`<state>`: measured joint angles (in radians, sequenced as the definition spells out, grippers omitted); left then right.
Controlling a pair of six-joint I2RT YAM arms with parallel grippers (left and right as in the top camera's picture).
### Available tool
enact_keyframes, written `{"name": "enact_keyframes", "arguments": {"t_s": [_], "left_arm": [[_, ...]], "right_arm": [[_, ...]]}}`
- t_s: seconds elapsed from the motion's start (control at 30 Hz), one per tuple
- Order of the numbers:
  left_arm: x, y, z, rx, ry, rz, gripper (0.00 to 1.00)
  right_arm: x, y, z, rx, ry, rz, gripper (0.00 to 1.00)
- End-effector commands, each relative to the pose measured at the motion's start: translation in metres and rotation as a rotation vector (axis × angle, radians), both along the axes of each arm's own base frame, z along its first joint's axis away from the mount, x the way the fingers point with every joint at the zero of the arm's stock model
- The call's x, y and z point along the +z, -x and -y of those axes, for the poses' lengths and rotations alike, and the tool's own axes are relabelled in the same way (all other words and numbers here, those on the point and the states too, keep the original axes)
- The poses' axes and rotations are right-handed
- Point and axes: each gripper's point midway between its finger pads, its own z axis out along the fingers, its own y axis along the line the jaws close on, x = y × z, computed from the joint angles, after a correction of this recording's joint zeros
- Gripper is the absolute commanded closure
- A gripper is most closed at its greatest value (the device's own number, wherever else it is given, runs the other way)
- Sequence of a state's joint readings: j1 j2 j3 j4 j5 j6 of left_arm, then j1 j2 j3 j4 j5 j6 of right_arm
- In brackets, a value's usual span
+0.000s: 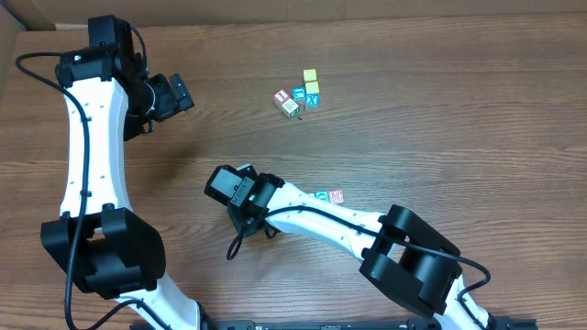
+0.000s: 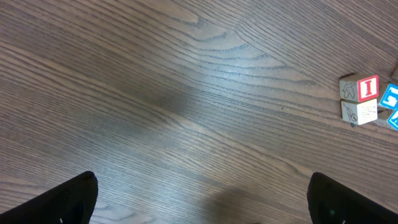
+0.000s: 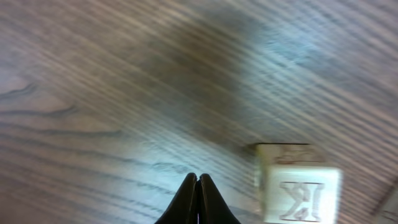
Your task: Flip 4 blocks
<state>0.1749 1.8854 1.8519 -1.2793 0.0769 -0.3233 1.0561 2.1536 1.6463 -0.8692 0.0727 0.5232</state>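
Note:
A cream-faced block (image 3: pixel 300 191) showing a letter K sits on the table just right of my right gripper (image 3: pixel 198 186). That gripper's fingers are pressed shut with nothing between them. From overhead, the right gripper (image 1: pixel 226 188) is low over the table's middle, and the cream block is hidden under it. A blue-faced block (image 1: pixel 321 195) and a red-faced block (image 1: pixel 336 196) lie side by side against the right arm. My left gripper (image 1: pixel 174 93) hangs at the upper left. Its fingers (image 2: pixel 73 200) stand wide open over bare wood.
A cluster of cubes sits at the back centre: a red cube, a cream one (image 1: pixel 285 102), a blue one (image 1: pixel 299 94), two yellow ones (image 1: pixel 310 76) and a blue X cube (image 1: pixel 312 100). The left wrist view catches this cluster (image 2: pixel 359 99) at its right edge.

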Motion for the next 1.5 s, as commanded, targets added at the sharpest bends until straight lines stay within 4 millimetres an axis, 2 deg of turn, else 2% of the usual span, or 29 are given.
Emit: {"name": "enact_keyframes", "arguments": {"t_s": [0.0, 0.4, 0.83, 1.2, 1.4, 1.47], "left_arm": [[-0.004, 0.001, -0.001, 0.016, 0.0, -0.013, 0.0], [-0.004, 0.001, -0.001, 0.016, 0.0, -0.013, 0.0], [-0.004, 0.001, -0.001, 0.016, 0.0, -0.013, 0.0], [-0.004, 0.001, -0.001, 0.016, 0.0, -0.013, 0.0], [-0.004, 0.001, -0.001, 0.016, 0.0, -0.013, 0.0], [-0.004, 0.001, -0.001, 0.016, 0.0, -0.013, 0.0]], "right_arm": [[-0.002, -0.013, 0.011, -0.033, 0.042, 0.051, 0.96], [-0.003, -0.01, 0.014, -0.056, 0.045, 0.027, 0.94], [-0.005, -0.023, 0.044, -0.145, 0.139, 0.047, 0.93], [-0.006, -0.024, 0.053, -0.191, 0.153, 0.027, 0.93], [-0.006, -0.028, 0.062, -0.29, 0.153, 0.006, 0.93], [-0.004, -0.027, 0.058, -0.294, 0.127, -0.024, 0.93]]}}
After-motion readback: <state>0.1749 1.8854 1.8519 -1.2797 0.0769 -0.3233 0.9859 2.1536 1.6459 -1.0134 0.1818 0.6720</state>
